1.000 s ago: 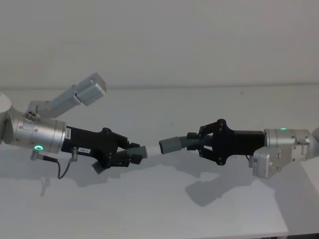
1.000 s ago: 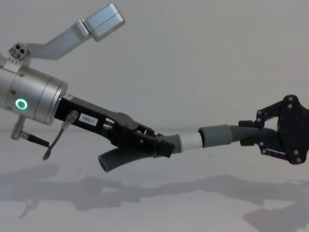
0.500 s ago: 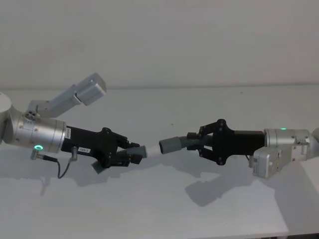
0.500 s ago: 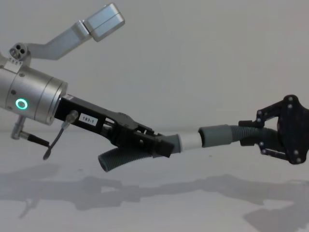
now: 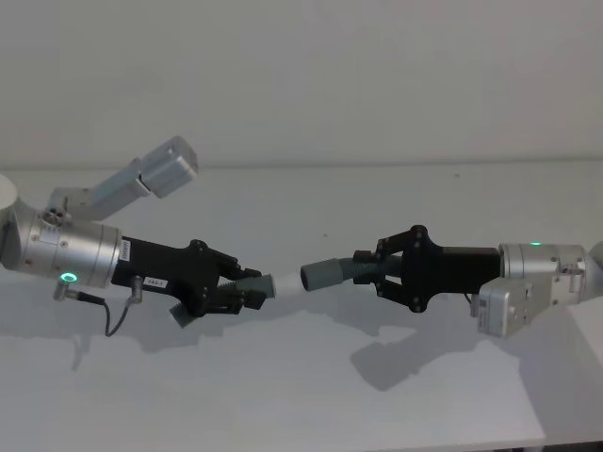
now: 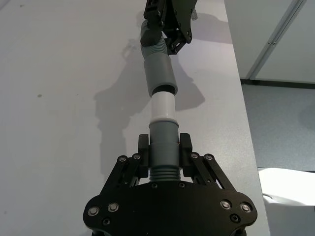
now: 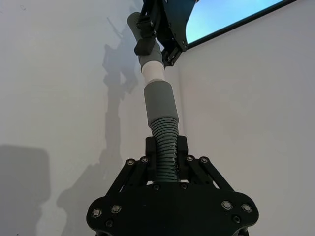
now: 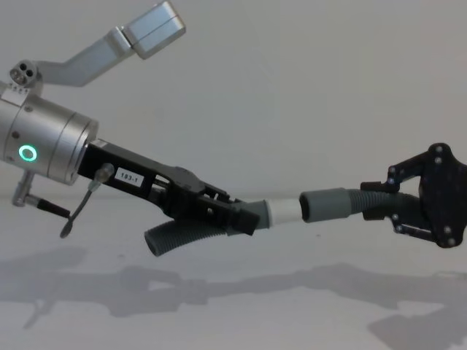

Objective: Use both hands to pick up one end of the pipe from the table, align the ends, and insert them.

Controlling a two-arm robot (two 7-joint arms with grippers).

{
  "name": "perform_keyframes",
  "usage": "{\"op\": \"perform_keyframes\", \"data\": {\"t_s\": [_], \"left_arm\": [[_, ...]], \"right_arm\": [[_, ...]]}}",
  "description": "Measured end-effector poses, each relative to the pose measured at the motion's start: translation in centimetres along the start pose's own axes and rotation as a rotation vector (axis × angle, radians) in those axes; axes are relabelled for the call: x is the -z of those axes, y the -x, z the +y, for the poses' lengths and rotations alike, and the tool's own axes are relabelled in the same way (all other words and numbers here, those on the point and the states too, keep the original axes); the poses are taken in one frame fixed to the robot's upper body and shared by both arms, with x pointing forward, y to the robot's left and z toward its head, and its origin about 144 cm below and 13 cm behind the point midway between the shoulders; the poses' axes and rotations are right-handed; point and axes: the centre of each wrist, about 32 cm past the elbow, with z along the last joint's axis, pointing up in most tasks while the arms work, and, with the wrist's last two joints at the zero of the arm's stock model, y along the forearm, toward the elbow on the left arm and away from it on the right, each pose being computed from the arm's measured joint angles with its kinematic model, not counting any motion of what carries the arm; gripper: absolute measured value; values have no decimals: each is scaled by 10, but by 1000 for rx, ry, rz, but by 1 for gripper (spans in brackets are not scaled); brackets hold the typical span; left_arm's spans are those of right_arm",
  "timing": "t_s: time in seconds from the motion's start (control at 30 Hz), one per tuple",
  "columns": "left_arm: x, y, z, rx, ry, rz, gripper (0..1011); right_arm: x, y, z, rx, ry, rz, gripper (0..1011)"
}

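1. Left gripper [image 8: 244, 217] clamped tight on the white-tipped hose piece [image 8: 182, 235], held up off the table [image 5: 311, 395].
2. White tip [image 8: 286, 211] just short of the grey cuff's mouth, not yet in it.
3. Right gripper [image 8: 379, 206], on the cuff's far side, pinched the other ribbed hose piece [image 5: 363, 269], also above the table.

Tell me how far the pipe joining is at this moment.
Done: the left hand holds the dark grey ribbed hose piece with the white tip; the right hand holds the piece with the smooth grey cuff, both off the white table. In hand: the ends are lined up, tip at the cuff's mouth. Left: pushing it fully in.
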Motion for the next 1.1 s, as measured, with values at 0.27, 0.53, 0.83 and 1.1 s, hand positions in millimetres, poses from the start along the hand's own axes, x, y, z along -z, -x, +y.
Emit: {"op": "perform_keyframes", "data": {"t_s": [0.27, 0.53, 0.83, 1.1], "left_arm": [[-2, 0, 1, -1, -1, -3, 327], [-3, -1, 1, -1, -2, -2, 327], [-2, -3, -2, 1, -3, 4, 327], [-1, -4, -3, 4, -4, 7, 327]], "right_arm": [[0, 0, 0, 0, 0, 0, 211], [0, 0, 0, 0, 0, 0, 212], [0, 0, 0, 0, 0, 0, 211], [0, 0, 0, 0, 0, 0, 210]]}}
